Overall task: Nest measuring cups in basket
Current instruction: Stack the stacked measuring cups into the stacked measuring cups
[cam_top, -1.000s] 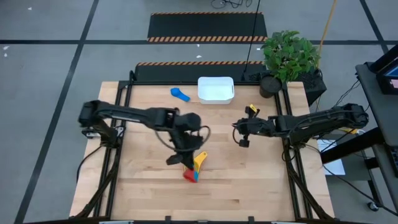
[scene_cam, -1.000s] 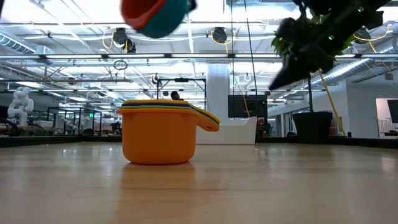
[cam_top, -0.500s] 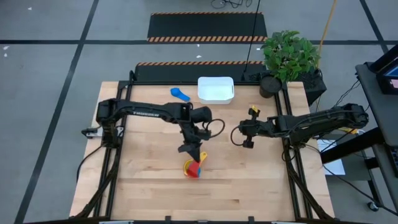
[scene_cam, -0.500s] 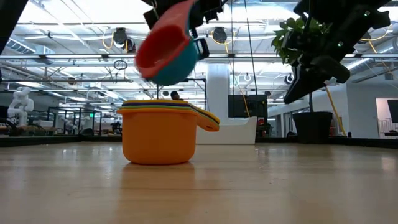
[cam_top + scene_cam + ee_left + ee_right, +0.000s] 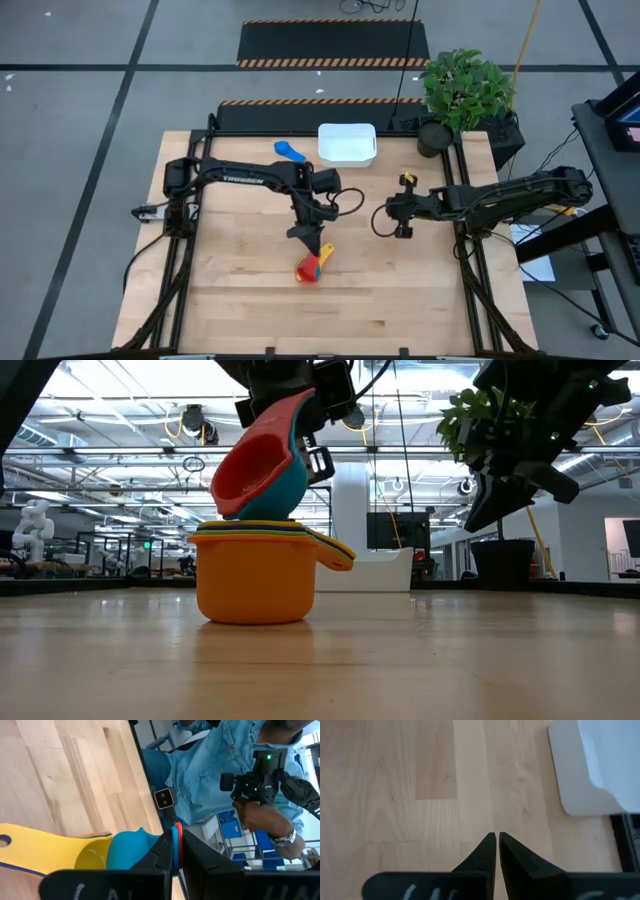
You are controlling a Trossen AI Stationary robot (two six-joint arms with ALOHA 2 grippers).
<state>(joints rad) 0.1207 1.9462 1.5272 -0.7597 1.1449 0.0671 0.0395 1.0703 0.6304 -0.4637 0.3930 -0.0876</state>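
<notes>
A stack of nested measuring cups [image 5: 255, 575], orange outermost with yellow and green rims, stands on its base in the middle of the table. Just above it, a red cup [image 5: 250, 465] nested in a light blue cup [image 5: 288, 490] hangs tilted, held by my left gripper [image 5: 312, 238], which is shut on their handles. The blue cup's bottom is at the stack's mouth. A dark blue cup [image 5: 290, 151] lies on the table left of the white basket [image 5: 347, 143] at the far edge. My right gripper [image 5: 403, 222] hangs shut and empty to the right of the stack. My left gripper pinches the stacked flat handles of the red and light blue cups [image 5: 176, 834] between its two fingers. The fingers slant down from the far side. The pair is tilted with the red mouth facing sideways. Its blue underside [image 5: 278, 510] is at the stack's rim; whether it touches, I cannot tell.
A potted plant [image 5: 462, 95] stands at the table's far right corner. The basket [image 5: 600, 765] lies just beyond my right gripper [image 5: 495, 839]. Bare wood lies along the near edge and on the left. A person in a blue shirt [image 5: 225, 780] stands at the table's near edge.
My left gripper has come down with the red and light blue cups from high above the orange stack to its mouth, rolling so the pair tips further over. My right gripper has tipped its fingers further down, staying where it was.
</notes>
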